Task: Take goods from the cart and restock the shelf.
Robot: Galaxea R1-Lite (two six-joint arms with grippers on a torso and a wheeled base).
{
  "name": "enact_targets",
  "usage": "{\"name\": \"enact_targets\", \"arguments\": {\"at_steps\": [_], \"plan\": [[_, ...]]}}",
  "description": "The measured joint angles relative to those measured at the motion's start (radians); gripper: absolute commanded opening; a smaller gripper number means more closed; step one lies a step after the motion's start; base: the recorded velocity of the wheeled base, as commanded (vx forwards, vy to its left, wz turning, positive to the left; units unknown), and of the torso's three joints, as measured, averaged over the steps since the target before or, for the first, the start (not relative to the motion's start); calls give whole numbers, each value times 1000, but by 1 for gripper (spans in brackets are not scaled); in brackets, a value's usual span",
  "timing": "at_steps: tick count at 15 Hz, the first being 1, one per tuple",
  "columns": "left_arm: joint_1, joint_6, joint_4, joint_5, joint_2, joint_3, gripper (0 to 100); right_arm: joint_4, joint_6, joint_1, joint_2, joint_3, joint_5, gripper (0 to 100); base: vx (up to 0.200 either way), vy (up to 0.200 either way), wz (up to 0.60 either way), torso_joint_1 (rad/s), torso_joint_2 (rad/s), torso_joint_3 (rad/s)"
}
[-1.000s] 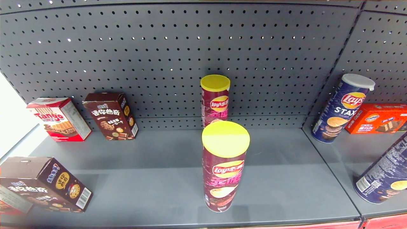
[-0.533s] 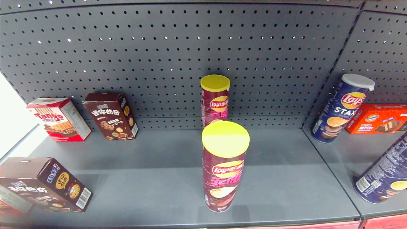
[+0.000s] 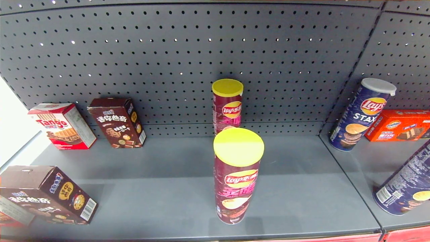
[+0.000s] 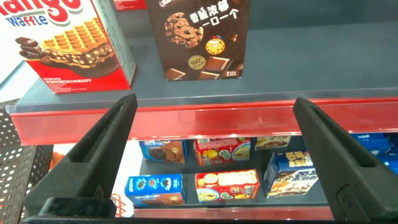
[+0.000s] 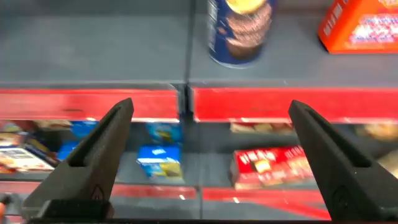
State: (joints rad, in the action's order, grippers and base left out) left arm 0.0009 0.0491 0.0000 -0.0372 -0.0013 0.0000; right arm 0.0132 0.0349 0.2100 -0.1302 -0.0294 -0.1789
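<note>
Shelf (image 3: 161, 188): grey deck under a pegboard (image 3: 168, 50) back. Wide bare stretches lie either side of centre, so restocking is judged far from finished.
Front can (image 3: 237, 181): maroon with a yellow lid, upright near the deck's front edge, label facing out as a shopper would read it.
Rear can (image 3: 227, 107): same product, upright against the pegboard, directly behind the front can and apart from it. The two form one file, judged to be a column with a gap left for more.
Boxes: wafer box (image 3: 62, 126) and cookie box (image 3: 117, 122) stand upright side by side at the back left. Front cookie box (image 3: 50, 195) sits at the front left, so like goods share a bay.
Right bay: blue can (image 3: 361, 116) upright at the back, orange box (image 3: 398, 125) just beside it, second blue can (image 3: 406, 185) nearer the front.
Left end effector (image 4: 214, 104): fingers spread wide, holding nothing, level with the red strip (image 4: 211, 121) along the shelf front, below the wafer and cookie boxes.
Right end effector (image 5: 211, 107): likewise wide and empty, facing the strip before the right bay.
Step in hand: judged between placements, with both end effectors empty, off the deck and ready for a fresh pick.
Risk: tall cans on narrow bases tip easily, so any reach past the front can wants clearance.
</note>
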Motion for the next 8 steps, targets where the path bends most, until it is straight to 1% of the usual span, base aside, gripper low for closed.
{"name": "enact_targets", "arguments": {"at_steps": [2, 3, 4, 5, 6, 7, 8], "plan": [[0, 0, 0, 0, 0, 0, 100, 0, 0, -52, -26, 0, -4, 100, 0, 0, 0, 0, 0, 0], [0, -1, 0, 0, 0, 0, 100, 0, 0, -106, -29, 0, 10, 100, 0, 0, 0, 0, 0, 0], [0, -1, 0, 0, 0, 0, 100, 0, 0, -156, -19, 2, 39, 100, 0, 0, 0, 0, 0, 0], [0, -1, 0, 0, 0, -1, 100, -1, -13, -185, 11, 6, 99, 100, 0, 0, 0, 0, 0, 0], [0, -2, 0, 0, 0, -1, 100, -4, -36, -197, 46, 13, 183, 100, 0, 0, 0, 0, 0, 0], [0, -2, 0, 1, 0, -2, 100, -6, -49, -201, 73, 19, 222, 100, 0, 0, 0, 0, 0, 0], [0, -1, 0, 1, 0, -2, 100, -7, -46, -204, 94, 24, 222, 100, 0, 0, 0, 0, 0, 0]]}}
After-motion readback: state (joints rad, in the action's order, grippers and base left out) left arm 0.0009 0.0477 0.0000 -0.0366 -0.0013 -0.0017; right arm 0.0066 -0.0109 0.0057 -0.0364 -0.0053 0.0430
